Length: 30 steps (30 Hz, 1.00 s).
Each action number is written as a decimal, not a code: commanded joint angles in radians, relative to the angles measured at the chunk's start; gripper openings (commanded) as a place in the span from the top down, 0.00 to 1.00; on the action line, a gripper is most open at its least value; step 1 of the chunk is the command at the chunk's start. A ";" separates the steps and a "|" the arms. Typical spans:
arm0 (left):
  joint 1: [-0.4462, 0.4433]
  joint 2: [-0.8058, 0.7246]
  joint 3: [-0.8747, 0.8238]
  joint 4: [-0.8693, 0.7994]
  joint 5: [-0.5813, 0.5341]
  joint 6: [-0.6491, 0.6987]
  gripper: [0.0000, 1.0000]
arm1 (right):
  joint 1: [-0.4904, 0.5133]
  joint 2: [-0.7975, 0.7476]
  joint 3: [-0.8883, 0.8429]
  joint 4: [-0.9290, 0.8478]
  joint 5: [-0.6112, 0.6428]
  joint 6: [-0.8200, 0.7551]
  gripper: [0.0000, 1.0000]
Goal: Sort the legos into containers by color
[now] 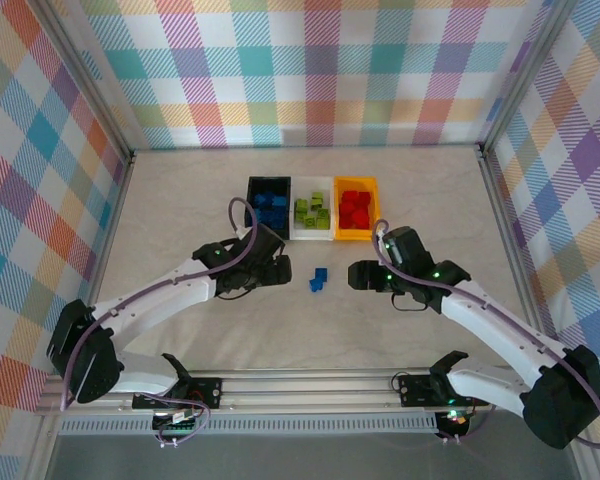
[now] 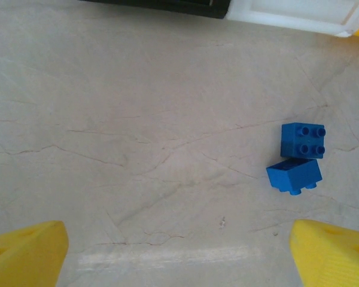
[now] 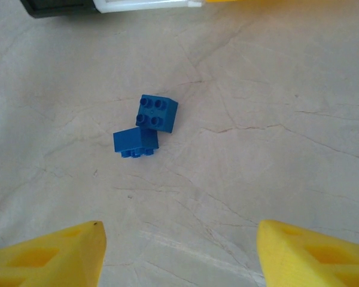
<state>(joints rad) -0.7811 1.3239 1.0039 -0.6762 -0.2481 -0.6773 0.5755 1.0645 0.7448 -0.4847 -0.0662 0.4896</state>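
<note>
Two blue legos [image 1: 319, 279] lie touching each other on the table between my grippers, one studs-up [image 2: 303, 140], one on its side [image 2: 294, 175]. My left gripper [image 1: 283, 271] stands open just left of them, nothing between its yellow fingers [image 2: 27, 253]. To their right my right gripper [image 1: 359, 276] is open and holds nothing; the studs-up lego [image 3: 157, 112] and the tipped one [image 3: 135, 142] lie ahead of its fingers [image 3: 314, 253]. Behind stand the containers: black [image 1: 252, 210] holding blue legos, white [image 1: 295, 222] holding green ones, orange [image 1: 373, 185] holding red ones.
Aluminium frame rails [image 1: 310, 382] run along the near edge and up both sides. Checked cloth walls [image 1: 310, 70] close in the table. Bare marbled tabletop [image 1: 180, 200] spreads left and right of the bins and in front of the bricks.
</note>
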 commanded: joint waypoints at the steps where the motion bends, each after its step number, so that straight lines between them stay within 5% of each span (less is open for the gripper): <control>1: -0.001 -0.052 -0.034 -0.012 -0.070 -0.036 0.01 | 0.014 0.039 -0.030 0.051 -0.061 0.015 0.35; 15: 0.000 -0.170 -0.152 -0.110 -0.210 -0.120 0.00 | 0.269 0.321 0.043 0.136 0.018 0.056 0.30; 30: 0.002 -0.263 -0.228 -0.118 -0.213 -0.138 0.00 | 0.285 0.593 0.240 0.113 0.216 0.085 0.31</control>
<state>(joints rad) -0.7811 1.0931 0.7921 -0.7658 -0.4370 -0.7971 0.8536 1.6215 0.9405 -0.3416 0.0910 0.5503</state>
